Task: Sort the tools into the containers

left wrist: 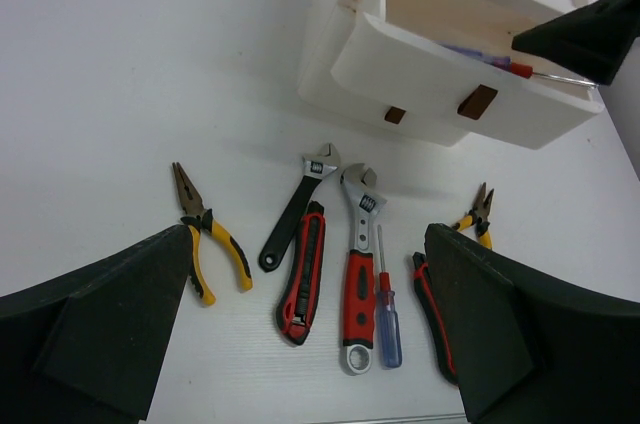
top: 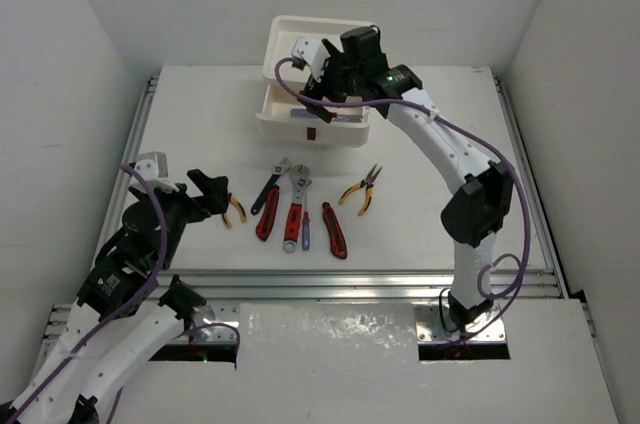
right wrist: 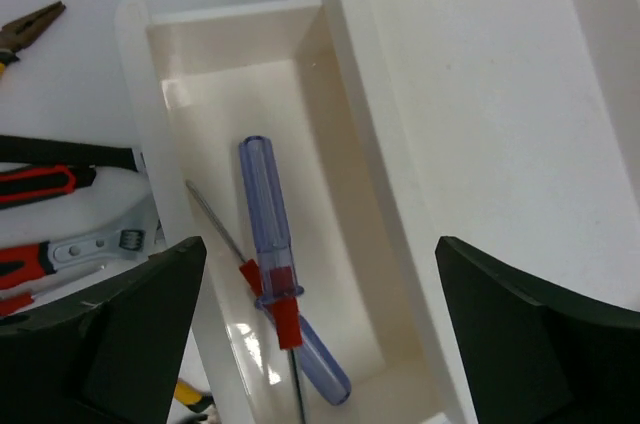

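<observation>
The white drawer unit (top: 318, 122) stands at the back centre, its top drawer (right wrist: 170, 204) pulled out under the rimmed top tray (right wrist: 480, 124). Two blue-and-red screwdrivers (right wrist: 266, 214) lie crossed in that drawer. My right gripper (top: 328, 84) hangs open and empty just above them (right wrist: 315, 284). On the table lie yellow pliers (left wrist: 205, 234), a black-handled wrench (left wrist: 292, 214), a red-and-black knife-like tool (left wrist: 303, 279), a red-handled wrench (left wrist: 358, 274), a small screwdriver (left wrist: 388, 319), a second red-and-black tool (left wrist: 430, 309) and more yellow pliers (left wrist: 478, 214). My left gripper (top: 213, 192) is open and empty, above the table beside the left pliers.
A lower drawer with a dark handle is shut. A metal rail (top: 350, 279) runs along the table's near edge. White walls close in the back and both sides.
</observation>
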Action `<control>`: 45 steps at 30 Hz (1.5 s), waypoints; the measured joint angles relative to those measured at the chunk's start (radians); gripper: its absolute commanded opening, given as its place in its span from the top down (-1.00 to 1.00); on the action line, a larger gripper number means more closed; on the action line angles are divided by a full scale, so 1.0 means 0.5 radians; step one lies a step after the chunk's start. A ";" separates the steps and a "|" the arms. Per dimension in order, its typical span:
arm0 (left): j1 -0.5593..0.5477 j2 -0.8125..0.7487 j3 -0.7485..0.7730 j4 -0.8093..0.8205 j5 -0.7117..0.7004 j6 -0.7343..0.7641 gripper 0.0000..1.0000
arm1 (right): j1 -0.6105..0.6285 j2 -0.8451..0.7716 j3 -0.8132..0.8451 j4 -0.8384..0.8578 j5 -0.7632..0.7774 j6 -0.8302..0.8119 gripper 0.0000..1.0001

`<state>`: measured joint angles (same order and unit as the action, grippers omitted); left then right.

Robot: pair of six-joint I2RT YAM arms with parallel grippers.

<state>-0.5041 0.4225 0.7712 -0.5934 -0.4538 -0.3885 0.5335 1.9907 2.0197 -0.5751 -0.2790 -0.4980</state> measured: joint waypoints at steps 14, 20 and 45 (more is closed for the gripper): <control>0.008 0.000 -0.001 -0.001 -0.021 -0.002 -0.99 | 0.185 -1.093 -1.066 0.475 0.424 1.135 -0.76; 0.017 0.001 -0.001 -0.002 -0.035 -0.002 -1.00 | 0.713 -1.213 -1.917 0.574 0.925 1.688 -0.47; 0.017 -0.023 -0.001 -0.002 -0.033 -0.002 -1.00 | 0.875 -0.114 -1.749 0.660 1.010 2.390 0.39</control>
<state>-0.4957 0.4110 0.7708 -0.5941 -0.4702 -0.3893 0.9710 1.9339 1.1454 -0.2451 0.2260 0.6968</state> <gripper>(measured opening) 0.996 0.330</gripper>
